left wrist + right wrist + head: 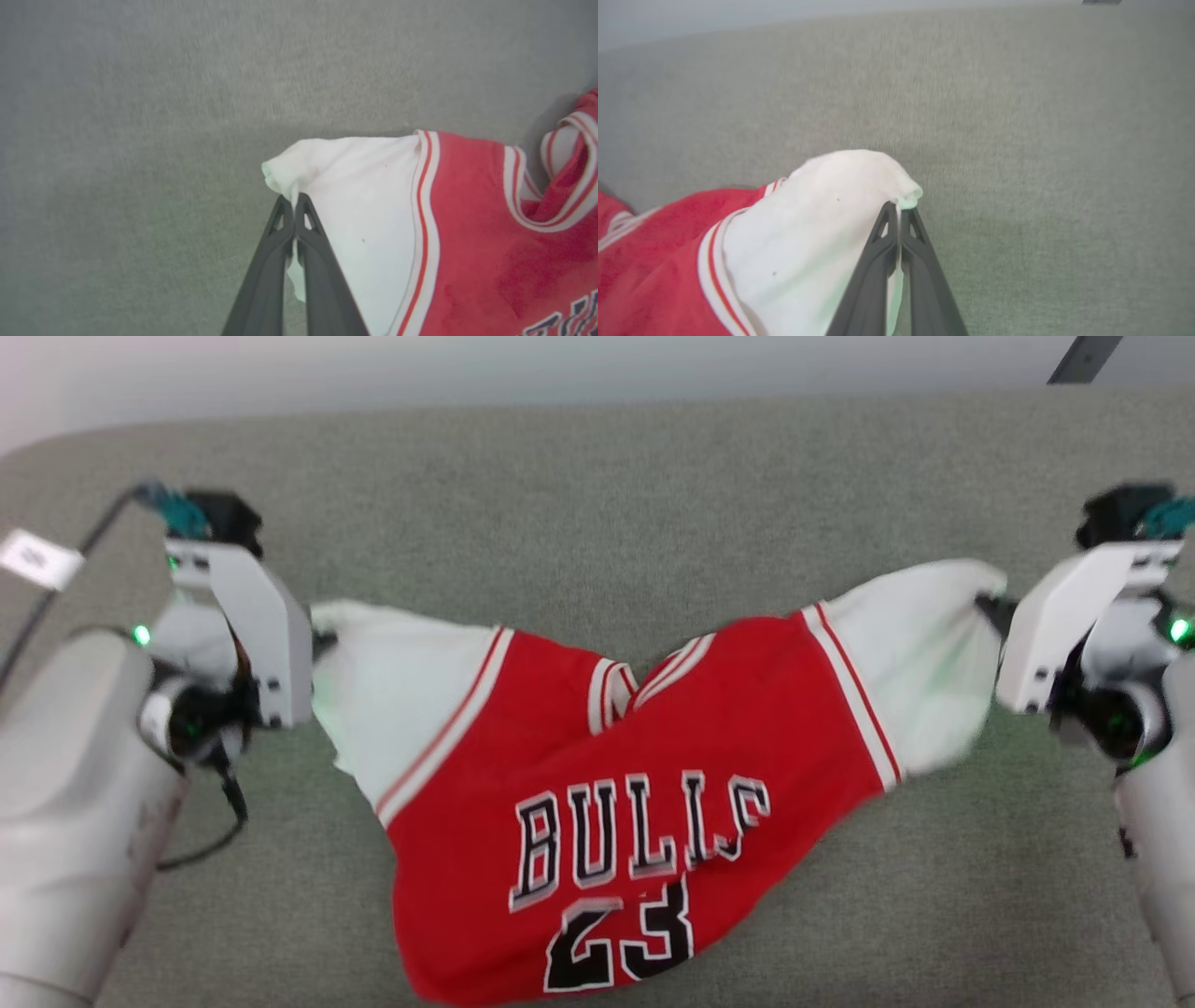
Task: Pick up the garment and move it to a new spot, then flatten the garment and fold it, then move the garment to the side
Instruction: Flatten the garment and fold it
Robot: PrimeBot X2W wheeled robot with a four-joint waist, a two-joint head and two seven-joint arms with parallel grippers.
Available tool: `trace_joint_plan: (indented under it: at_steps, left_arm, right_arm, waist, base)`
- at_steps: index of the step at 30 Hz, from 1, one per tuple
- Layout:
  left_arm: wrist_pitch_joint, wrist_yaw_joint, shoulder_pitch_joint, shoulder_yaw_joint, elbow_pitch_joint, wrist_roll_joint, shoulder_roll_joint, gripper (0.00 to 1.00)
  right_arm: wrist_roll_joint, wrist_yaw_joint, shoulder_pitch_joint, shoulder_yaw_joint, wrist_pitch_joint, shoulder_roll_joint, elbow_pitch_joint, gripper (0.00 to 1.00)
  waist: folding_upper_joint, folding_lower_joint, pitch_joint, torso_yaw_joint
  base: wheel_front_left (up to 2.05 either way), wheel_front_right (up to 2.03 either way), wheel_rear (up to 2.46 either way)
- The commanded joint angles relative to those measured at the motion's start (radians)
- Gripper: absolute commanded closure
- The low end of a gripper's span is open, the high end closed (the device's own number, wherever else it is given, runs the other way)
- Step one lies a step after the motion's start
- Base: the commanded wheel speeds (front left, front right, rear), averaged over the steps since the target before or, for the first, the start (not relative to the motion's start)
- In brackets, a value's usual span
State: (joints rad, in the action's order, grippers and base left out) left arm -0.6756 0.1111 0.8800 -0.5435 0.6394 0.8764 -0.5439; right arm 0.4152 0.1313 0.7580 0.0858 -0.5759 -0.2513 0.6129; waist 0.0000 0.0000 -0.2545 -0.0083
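One red garment (pixel 616 756), black-lettered "BULLS 23"

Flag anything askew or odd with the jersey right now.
The garment is not flat: pinched by its white sleeves in the left gripper and right gripper, it sags at the collar, and a crease buckles the lettering's last S.

At 8 o'clock in the head view the left arm (pixel 65 784) is fat and pale grey, with a white block (pixel 257 625), a green light (pixel 141 635) and a thin black cable (pixel 229 803). The right arm (pixel 1162 877) at 4 o'clock has the same block and light. Both jaws are long dark fingers (pixel 264 275) with triangle holes near the tips.
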Motion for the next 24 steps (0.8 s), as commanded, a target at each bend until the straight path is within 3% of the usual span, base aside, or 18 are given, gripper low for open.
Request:
trace_joint_plan:
  at_steps: [1, 7, 12, 24]
  left_arm:
    - [0.007, -0.009, 0.029, 0.009, -0.014, -0.007, -0.009, 1.0]
    - [0.007, -0.036, 0.141, 0.031, -0.066, -0.034, -0.04, 1.0]
    - [0.086, -0.054, 0.249, 0.058, -0.072, -0.078, -0.055, 1.0]
    - [0.203, -0.04, 0.449, 0.074, 0.058, -0.125, -0.028, 1.0]
  right_arm:
    - [0.011, -0.001, 0.017, 0.011, 0.007, -0.01, -0.018, 1.0]
    - [0.033, -0.001, 0.099, 0.054, 0.05, -0.038, -0.112, 1.0]
    - [0.02, -0.001, 0.18, 0.079, 0.119, -0.054, -0.147, 1.0]
    - [0.046, -0.001, 0.366, 0.162, 0.321, -0.073, -0.052, 1.0]
  waist:
    - [0.0, 0.0, 0.035, 0.005]
    - [0.0, 0.0, 0.114, 0.01]
    - [0.0, 0.0, 0.169, 0.014]
    - [0.0, 0.0, 0.248, 0.023]
  base:
    - [0.0, 0.0, 0.0]
    - [0.0, 0.0, 0.0]
    - [0.0, 0.0, 0.0]
    - [0.0, 0.0, 0.0]
